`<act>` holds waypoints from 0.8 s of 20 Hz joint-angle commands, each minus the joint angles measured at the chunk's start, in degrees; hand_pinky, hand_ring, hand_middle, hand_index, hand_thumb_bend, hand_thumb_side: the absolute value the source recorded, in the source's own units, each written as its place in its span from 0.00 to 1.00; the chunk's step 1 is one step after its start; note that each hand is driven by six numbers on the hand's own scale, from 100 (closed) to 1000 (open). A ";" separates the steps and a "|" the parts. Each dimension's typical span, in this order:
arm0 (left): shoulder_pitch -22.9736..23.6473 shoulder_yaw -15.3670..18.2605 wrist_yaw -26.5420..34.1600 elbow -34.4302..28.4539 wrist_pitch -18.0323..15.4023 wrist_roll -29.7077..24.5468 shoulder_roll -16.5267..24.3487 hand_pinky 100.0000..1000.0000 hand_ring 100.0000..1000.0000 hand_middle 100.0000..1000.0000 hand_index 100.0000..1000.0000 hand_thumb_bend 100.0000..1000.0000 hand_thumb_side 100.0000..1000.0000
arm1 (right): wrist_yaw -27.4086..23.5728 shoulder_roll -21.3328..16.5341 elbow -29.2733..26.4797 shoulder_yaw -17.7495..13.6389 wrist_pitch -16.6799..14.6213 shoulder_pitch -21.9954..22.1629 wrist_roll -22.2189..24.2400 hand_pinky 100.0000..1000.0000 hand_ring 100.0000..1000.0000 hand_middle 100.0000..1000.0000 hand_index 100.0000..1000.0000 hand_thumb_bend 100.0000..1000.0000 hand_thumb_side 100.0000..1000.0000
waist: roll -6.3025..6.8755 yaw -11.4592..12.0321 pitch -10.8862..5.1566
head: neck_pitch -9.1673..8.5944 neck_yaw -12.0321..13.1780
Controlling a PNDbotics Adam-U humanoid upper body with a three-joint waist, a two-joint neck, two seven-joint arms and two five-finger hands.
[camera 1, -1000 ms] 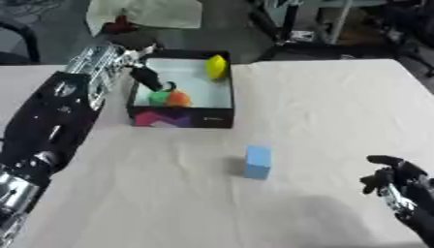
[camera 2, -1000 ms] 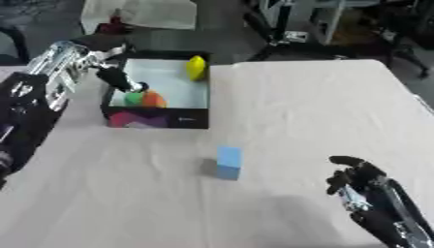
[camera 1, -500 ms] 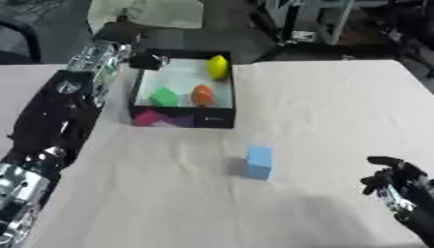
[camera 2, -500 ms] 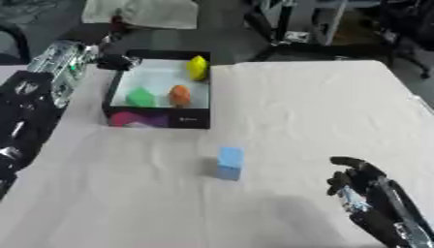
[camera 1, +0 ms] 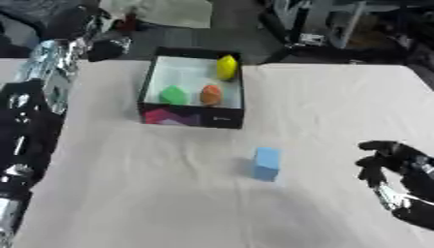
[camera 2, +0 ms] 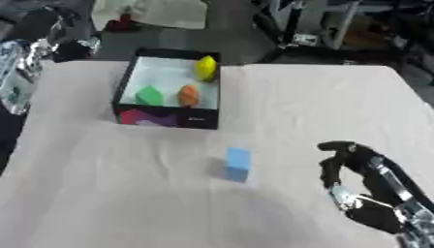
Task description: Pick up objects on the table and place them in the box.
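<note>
A black box (camera 1: 192, 118) with a white inside stands at the table's far middle. In it lie a yellow object (camera 1: 226, 67) at the far right, a green one (camera 1: 174, 94) and an orange one (camera 1: 210, 94) near the front wall. A light blue block (camera 1: 266, 163) stands alone on the cloth, in front of the box and apart from both hands. My left arm runs up the left side; its hand (camera 1: 106, 47) is blurred, outside the box past its far left corner. My right hand (camera 2: 349, 161) is raised open at the lower right, fingers relaxed, holding nothing.
A cream cloth covers the table (camera 1: 152, 193). Beyond the far edge are a white bag (camera 1: 169, 10), dark chairs and metal frames (camera 1: 326, 22). Open cloth lies around the blue block and to the box's right.
My left hand has pulled up and back out of the box, past its far left corner. The green and orange objects now lie uncovered inside. My right hand has moved a little up and in toward the blue block.
</note>
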 commanded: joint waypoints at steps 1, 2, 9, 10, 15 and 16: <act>2.00 3.56 2.88 -5.52 -1.23 2.96 -1.14 0.67 0.57 0.65 0.85 0.13 0.79 | 1.51 -5.81 1.96 2.11 -2.71 -3.55 1.59 0.71 0.57 0.50 0.79 0.00 0.15 | -0.49 0.52 0.03 | -0.11 -1.19; 3.35 4.11 3.71 -6.87 -1.01 3.79 -2.15 0.67 0.57 0.64 0.85 0.12 0.80 | 2.08 -7.16 3.14 3.07 -3.51 -4.90 2.15 0.73 0.63 0.57 0.80 0.00 0.13 | -0.43 0.89 0.04 | -0.11 -1.59; 13.19 3.12 9.77 -16.71 1.93 9.84 -6.37 0.66 0.56 0.63 0.85 0.11 0.82 | 5.80 -13.34 11.82 10.22 -8.63 -14.74 7.27 0.82 0.84 0.83 0.89 0.00 0.38 | 0.36 2.64 0.37 | -0.11 -4.35; 14.81 2.48 10.76 -18.33 2.22 10.84 -6.54 0.67 0.57 0.64 0.85 0.10 0.84 | 6.77 -13.05 13.42 10.95 -9.02 -16.36 8.25 0.83 0.87 0.86 0.91 0.00 0.51 | 0.50 2.79 0.38 | -0.11 -4.52; 20.92 -0.10 15.49 -26.01 4.57 15.56 -6.96 0.67 0.56 0.63 0.85 0.10 0.85 | 11.47 -9.54 21.08 12.62 -10.70 -23.65 12.35 0.85 0.89 0.88 0.93 0.00 0.64 | 0.88 3.03 0.20 | -0.11 -5.49; 21.60 -0.71 16.41 -27.52 5.43 16.49 -7.06 0.67 0.56 0.63 0.85 0.10 0.86 | 12.40 -8.90 22.59 12.76 -11.28 -24.54 12.83 0.85 0.89 0.88 0.93 0.00 0.69 | 0.92 3.06 0.20 | -0.11 -5.66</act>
